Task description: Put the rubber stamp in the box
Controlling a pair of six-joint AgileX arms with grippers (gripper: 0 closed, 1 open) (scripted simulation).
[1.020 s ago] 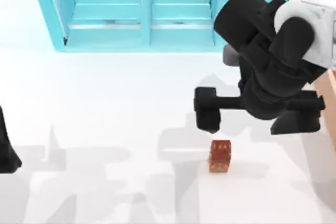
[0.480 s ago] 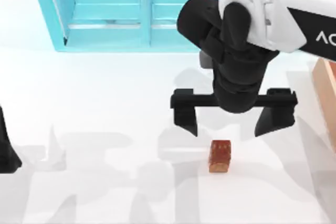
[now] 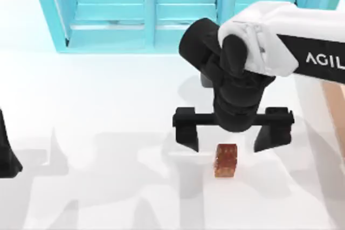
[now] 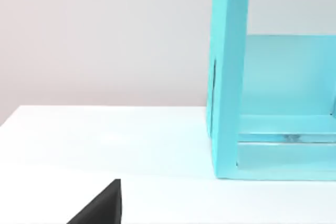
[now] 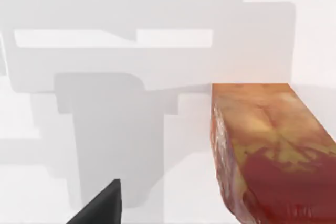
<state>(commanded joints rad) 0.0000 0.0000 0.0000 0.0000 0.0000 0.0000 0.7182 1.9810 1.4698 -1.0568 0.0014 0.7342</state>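
Note:
The rubber stamp (image 3: 226, 160), a small reddish-brown glossy block, stands on the white table right of centre. My right gripper (image 3: 233, 138) hangs open just above and behind it, one finger on each side of the stamp's line, not touching it. Up close in the right wrist view the stamp (image 5: 268, 150) shows its orange-tan and red faces beside one dark fingertip (image 5: 102, 205). A tan sliver of the box (image 3: 335, 106) shows at the right edge, partly hidden by the right arm. My left arm (image 3: 6, 154) is parked at the left edge.
A large turquoise shelf unit (image 3: 151, 12) stands along the back of the table, seen also as the shelf unit (image 4: 262, 103) in the left wrist view. White tabletop lies in front of and to the left of the stamp.
My right arm has swung left and toward the front, bringing the open gripper from the right side down over the stamp. The stamp has not moved.

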